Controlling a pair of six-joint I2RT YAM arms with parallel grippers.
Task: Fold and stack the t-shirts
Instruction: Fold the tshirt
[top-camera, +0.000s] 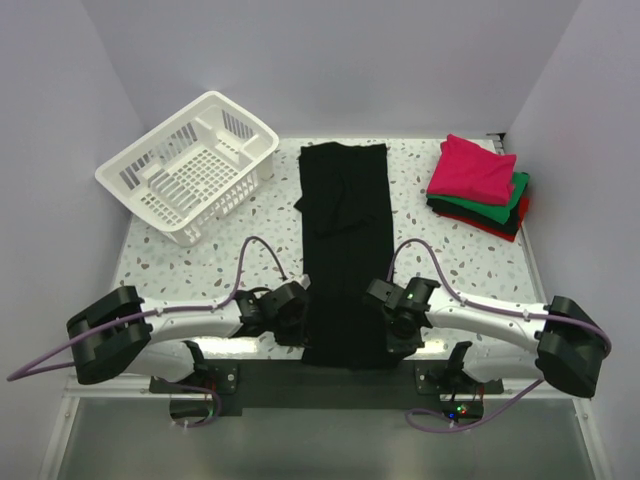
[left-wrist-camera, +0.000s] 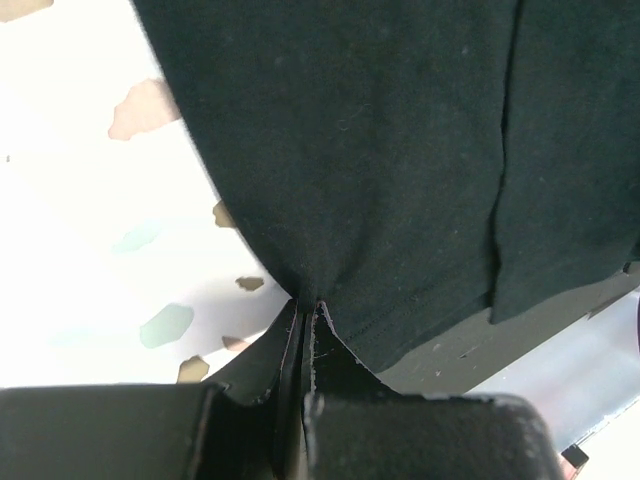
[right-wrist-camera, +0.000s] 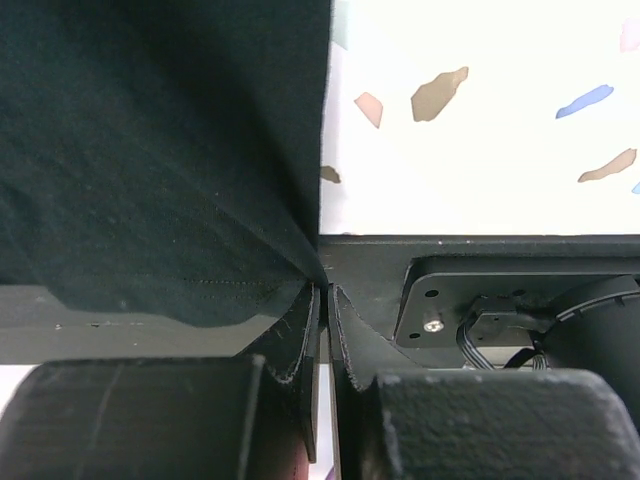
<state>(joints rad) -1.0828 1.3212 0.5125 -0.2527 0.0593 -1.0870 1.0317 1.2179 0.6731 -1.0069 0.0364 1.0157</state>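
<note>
Left tool (left-wrist-camera: 305, 305) clenched on the near-left hem corner of the black shirt (top-camera: 345, 250); right tool (right-wrist-camera: 323, 290) clenched on the near-right corner. Shirt lies as a long narrow strip down the middle of the worktop (top-camera: 200, 260), sides folded in.

Step, as judged: crosswise fold. Next move calls for drawing both corners a little towards the near edge, then letting go and gripping again.

Far right: stack (top-camera: 478, 185), pink on top. Far left: basket (top-camera: 190, 165), nothing seen inside.
</note>
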